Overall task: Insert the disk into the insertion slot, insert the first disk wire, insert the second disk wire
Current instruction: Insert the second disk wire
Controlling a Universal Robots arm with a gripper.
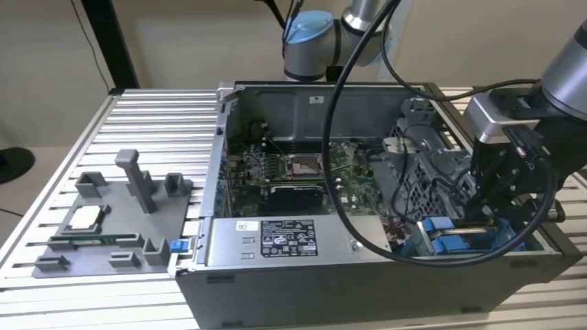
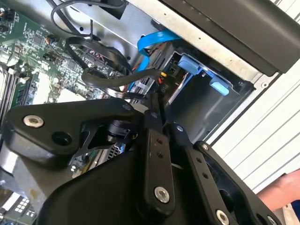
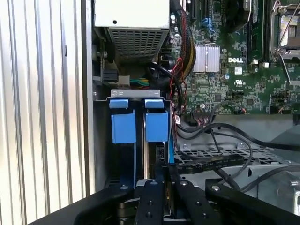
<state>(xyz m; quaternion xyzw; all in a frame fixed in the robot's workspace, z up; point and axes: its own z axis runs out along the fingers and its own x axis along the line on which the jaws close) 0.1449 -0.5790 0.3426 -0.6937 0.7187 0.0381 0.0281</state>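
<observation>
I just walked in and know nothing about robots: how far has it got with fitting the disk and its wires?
Looks done: a blue disk carrier sits in the insertion slot. In hand: the gripper is down at that slot, jaws shut, beside a blue wire; whether they pinch it is unclear. Left: I cannot see either wire plugged in.

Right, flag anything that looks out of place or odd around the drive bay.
Nothing looks damaged or spilled. The end effector sits down in the computer case by the blue-tabbed drive bay, with loose black cables draped close beside it. At the second wrist view's edge, part of a person's hand shows near the case.
</observation>
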